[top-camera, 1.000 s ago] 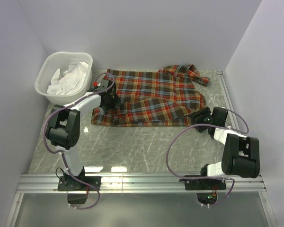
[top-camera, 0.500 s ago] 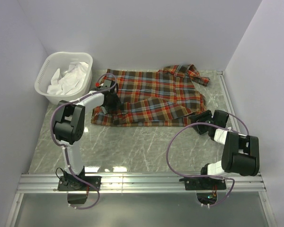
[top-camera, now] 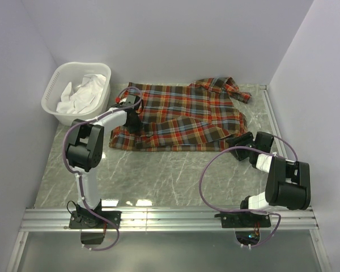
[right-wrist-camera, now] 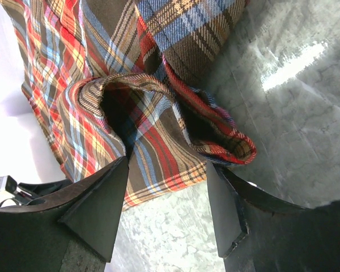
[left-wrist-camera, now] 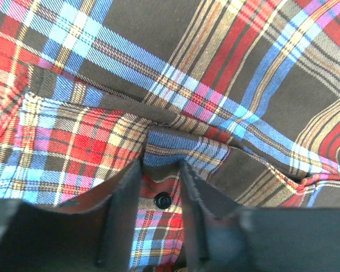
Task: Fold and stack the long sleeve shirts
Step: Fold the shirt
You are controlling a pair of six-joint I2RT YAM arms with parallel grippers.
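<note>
— How far is the red, orange, blue and brown plaid flannel shirt (top-camera: 181, 116) folded?
— Partly; it is spread at the far side of the grey marbled table (top-camera: 158, 170), nothing stacked. A fold is straddled by the left gripper (left-wrist-camera: 160, 170), whether clamped cannot be told; the right gripper (right-wrist-camera: 167, 187) is held agape.

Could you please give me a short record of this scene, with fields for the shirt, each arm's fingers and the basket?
shirt: plaid shirt lying spread on the table, collar toward the right
left fingers: close together over a buttoned fold of the shirt; grip unclear
right fingers: open, at the shirt's edge
basket: far left corner, holding white cloth
</note>
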